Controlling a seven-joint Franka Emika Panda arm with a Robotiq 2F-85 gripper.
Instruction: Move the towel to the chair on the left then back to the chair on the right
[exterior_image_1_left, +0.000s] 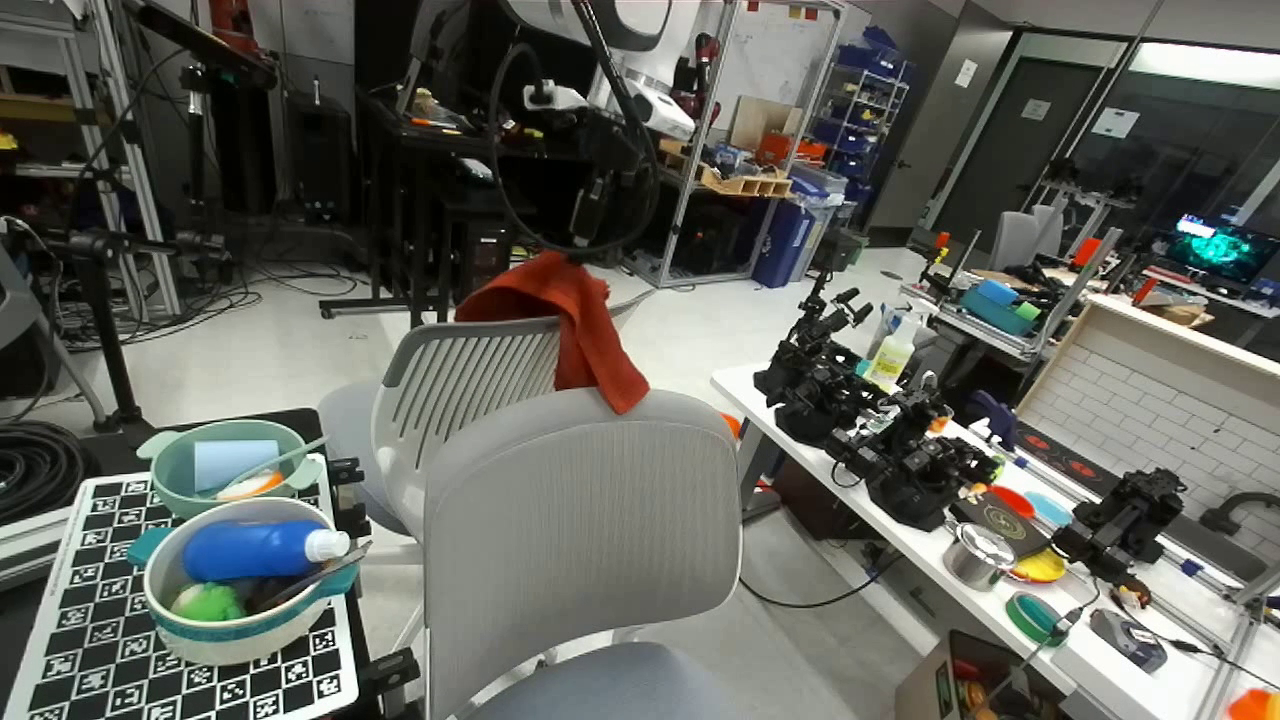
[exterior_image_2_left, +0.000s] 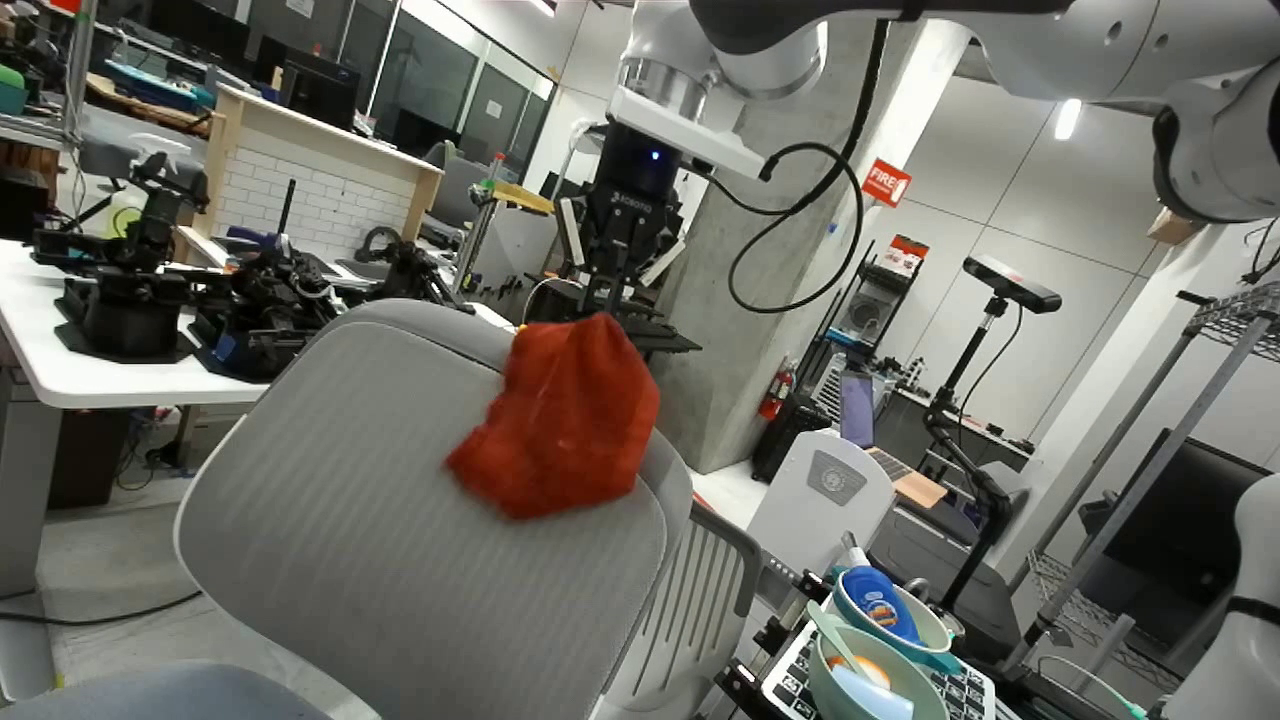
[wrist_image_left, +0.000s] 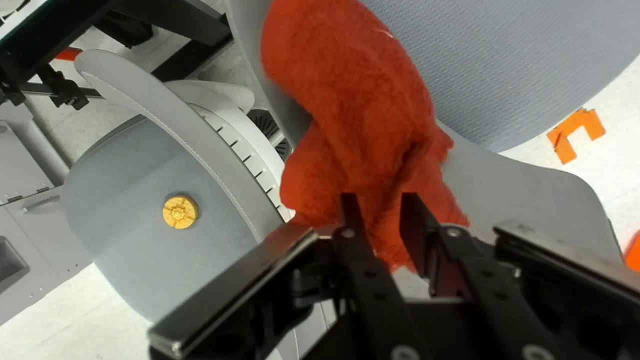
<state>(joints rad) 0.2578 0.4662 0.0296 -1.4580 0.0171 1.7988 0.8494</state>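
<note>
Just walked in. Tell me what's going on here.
A robot arm is at work on a red towel, its gripper right at the towel's raised peak. The wrist view shows towel between the fingertips, but not whether they pinch it. In an exterior view, the towel overlaps the backs of two grey chairs, its lower corner across the nearer one's top edge.
</note>
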